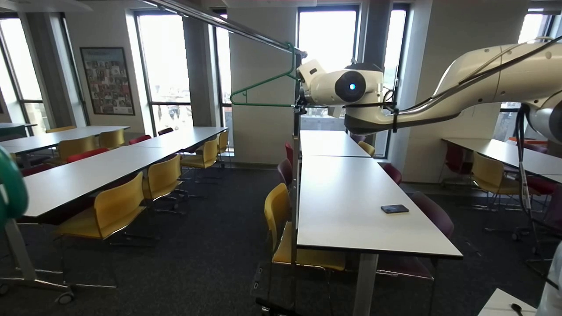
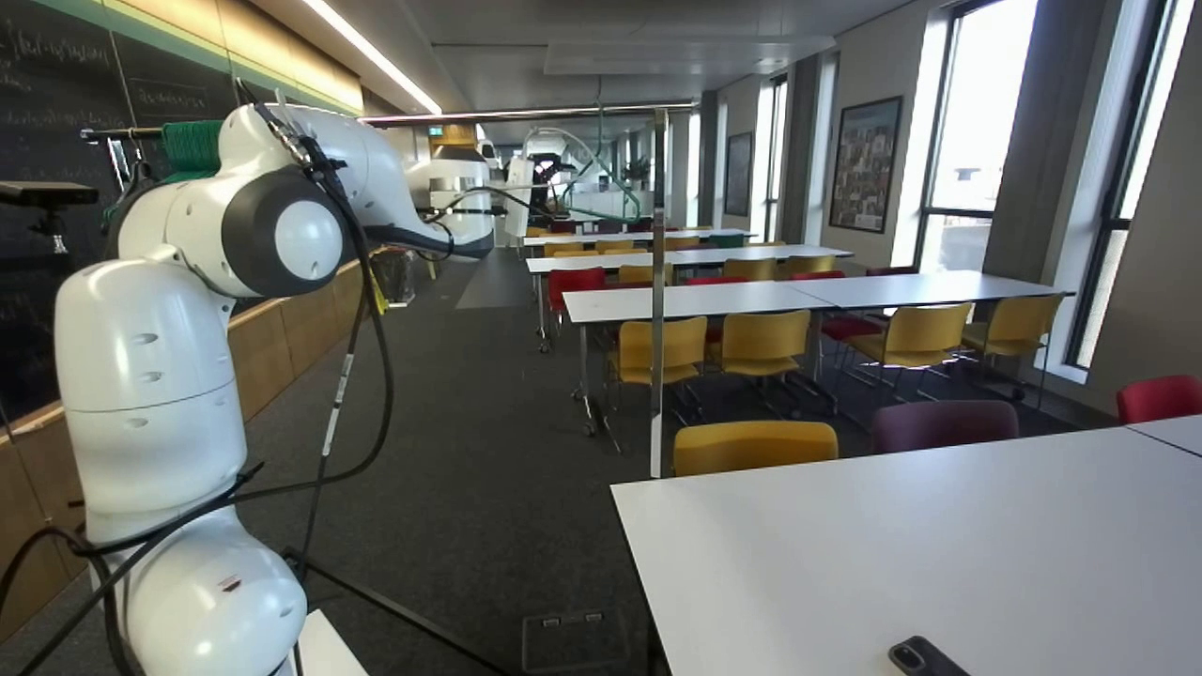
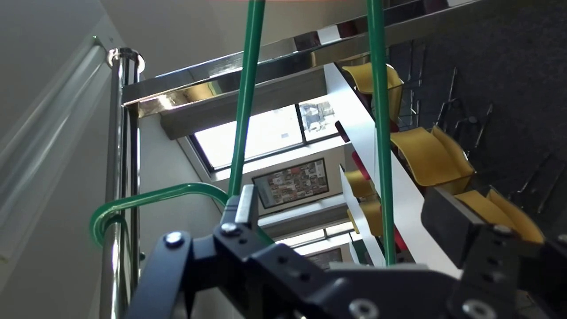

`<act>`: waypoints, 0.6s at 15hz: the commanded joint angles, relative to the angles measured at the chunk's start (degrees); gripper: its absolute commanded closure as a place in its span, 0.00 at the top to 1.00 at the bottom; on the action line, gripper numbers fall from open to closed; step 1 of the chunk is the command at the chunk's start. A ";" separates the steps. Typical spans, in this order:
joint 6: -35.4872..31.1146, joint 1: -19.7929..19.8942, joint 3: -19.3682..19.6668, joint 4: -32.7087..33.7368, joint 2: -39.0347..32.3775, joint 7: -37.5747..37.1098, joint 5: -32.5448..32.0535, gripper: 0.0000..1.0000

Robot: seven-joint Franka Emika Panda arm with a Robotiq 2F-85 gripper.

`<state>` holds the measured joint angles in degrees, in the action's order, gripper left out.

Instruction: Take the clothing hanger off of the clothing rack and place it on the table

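Note:
The green clothing hanger hangs by its hook from the clothing rack; it shows in both exterior views (image 1: 263, 105) (image 2: 631, 192) and the wrist view (image 3: 382, 133). The rack is a shiny metal bar (image 1: 237, 28) (image 2: 535, 115) (image 3: 116, 186) on a slim upright (image 2: 657, 310). My gripper (image 3: 349, 216) is open at the hanger's near side, by the end of the bar. In the wrist view the hanger's lower rod passes between the fingers, apart from both. One finger overlaps the corner below the hook; contact there is unclear. The white table (image 1: 342, 193) (image 2: 901, 545) stands lower down.
A dark phone (image 1: 394, 209) (image 2: 925, 657) lies on the table. The rack's upright stands along the table's edge, by a yellow chair (image 1: 277, 206). A bundle of green material (image 2: 192, 148) hangs nearer the arm's base. Cables (image 2: 376, 376) droop from the arm.

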<state>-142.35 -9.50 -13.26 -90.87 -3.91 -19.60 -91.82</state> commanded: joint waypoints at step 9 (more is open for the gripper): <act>-0.23 -0.86 2.92 5.98 -7.85 7.63 -6.78 1.00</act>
<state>-142.34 -9.65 -11.49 -89.24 -8.80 -14.48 -95.35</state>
